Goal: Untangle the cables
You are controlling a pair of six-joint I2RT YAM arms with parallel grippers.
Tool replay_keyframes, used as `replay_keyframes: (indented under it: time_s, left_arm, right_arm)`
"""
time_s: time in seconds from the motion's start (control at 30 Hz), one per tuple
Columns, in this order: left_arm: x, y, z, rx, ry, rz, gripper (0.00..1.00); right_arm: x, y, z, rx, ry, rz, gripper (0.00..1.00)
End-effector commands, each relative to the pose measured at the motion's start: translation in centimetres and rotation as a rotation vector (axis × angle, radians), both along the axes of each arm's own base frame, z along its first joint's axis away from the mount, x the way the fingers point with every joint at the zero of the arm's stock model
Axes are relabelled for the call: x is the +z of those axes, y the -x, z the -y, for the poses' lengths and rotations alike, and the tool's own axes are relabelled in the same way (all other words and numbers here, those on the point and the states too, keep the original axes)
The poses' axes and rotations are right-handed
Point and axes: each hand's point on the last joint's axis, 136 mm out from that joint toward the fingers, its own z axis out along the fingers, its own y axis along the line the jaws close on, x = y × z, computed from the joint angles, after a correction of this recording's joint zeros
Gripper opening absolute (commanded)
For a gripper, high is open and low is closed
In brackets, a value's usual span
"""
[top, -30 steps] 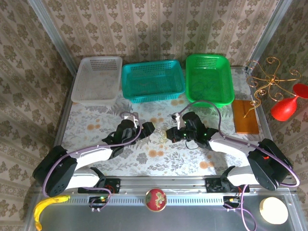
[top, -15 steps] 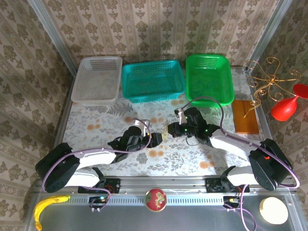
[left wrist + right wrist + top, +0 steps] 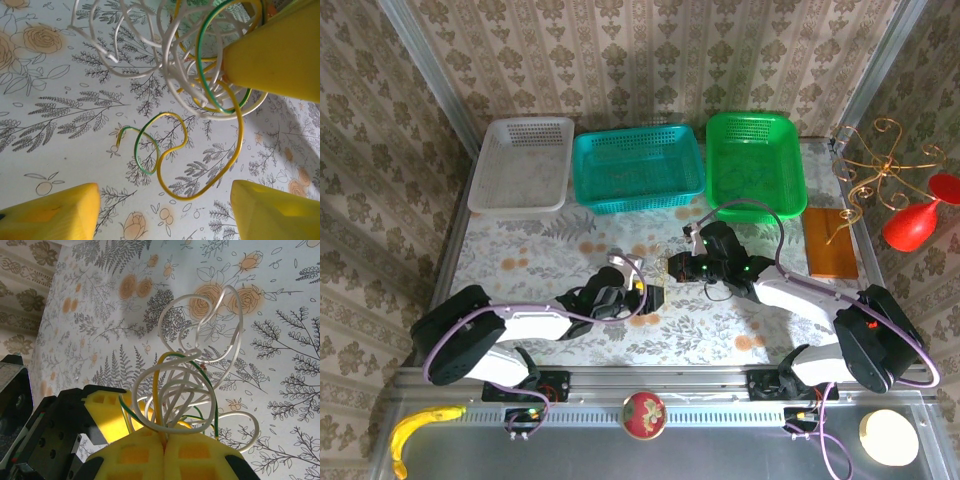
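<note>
Mock home booth: wallpapered walls (image 3: 650,50) (aluminium frame (image 3: 432,70)), floral tablecloth (image 3: 510,262).

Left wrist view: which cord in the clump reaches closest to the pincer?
The thin yellow-and-green cord: its free end loops out of the clump toward the left pincer; the thin white cords sit bunched farther off.

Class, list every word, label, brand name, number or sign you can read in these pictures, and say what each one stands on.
No readable text anywhere.
The white plastic basket, teal plastic basket, green plastic basket, floral tablecloth, patterned wallpaper, yellow fingers and tangled white, yellow and green cables bear no writing.
Any marking on the black arm mounts is too small to tell.
</note>
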Motion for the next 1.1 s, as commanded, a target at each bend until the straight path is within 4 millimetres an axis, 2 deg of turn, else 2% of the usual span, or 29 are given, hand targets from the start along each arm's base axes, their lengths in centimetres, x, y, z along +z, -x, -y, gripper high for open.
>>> replay_keyframes:
  time_s: [0.0,0.2,0.3,0.37,0.4,0.63,0.7,0.73,0.9,1.0,1.07]
  left_arm:
    - [1.5,-0.8,1.4,-0.015,0.022,0.058,0.70]
    - [1.1,-1.5,2.5,-0.016,0.006,0.058,0.67]
    - [0.9,-1.9,2.9,-0.013,0.000,0.062,0.51]
    - [0.5,-2.2,2.7,0.003,-0.009,0.055,0.34]
    - [0.5,-2.3,2.7,0.008,-0.008,0.054,0.29]
    - [0.6,-1.5,1.7,-0.010,-0.006,0.025,0.00]
    - [0.8,-1.1,1.0,-0.010,-0.008,0.019,0.00]
    - [0.8,-0.7,0.6,-0.013,-0.011,0.015,0.00]
    - [1.9,0.8,-2.2,0.002,-0.010,0.021,0.00]
    - [3.0,1.1,-4.3,0.043,-0.003,0.043,0.00]
    - [4.5,1.1,-5.6,0.079,0.028,0.069,0.00]
  right_arm:
    - [0.8,-0.5,-0.3,-0.016,-0.028,-0.003,0.00]
    - [1.2,0.0,-0.8,-0.005,-0.043,0.000,0.00]
    - [1.4,0.1,-0.7,-0.008,-0.044,0.003,0.00]
    - [1.3,0.0,-0.6,-0.008,-0.038,0.008,0.00]
    - [1.3,-0.1,-0.6,-0.011,-0.037,0.012,0.00]
    - [-0.3,-2.1,1.3,-0.119,-0.010,0.005,0.00]
    - [-0.7,-2.7,1.9,-0.151,0.000,0.003,0.00]
    - [-1.7,-3.0,2.2,-0.168,0.022,-0.017,0.00]
    - [-4.2,-3.3,2.7,-0.189,0.072,-0.058,0.00]
    - [-5.5,-2.9,2.8,-0.186,0.082,-0.081,0.00]
    - [-6.1,-2.6,2.8,-0.181,0.083,-0.094,0.00]
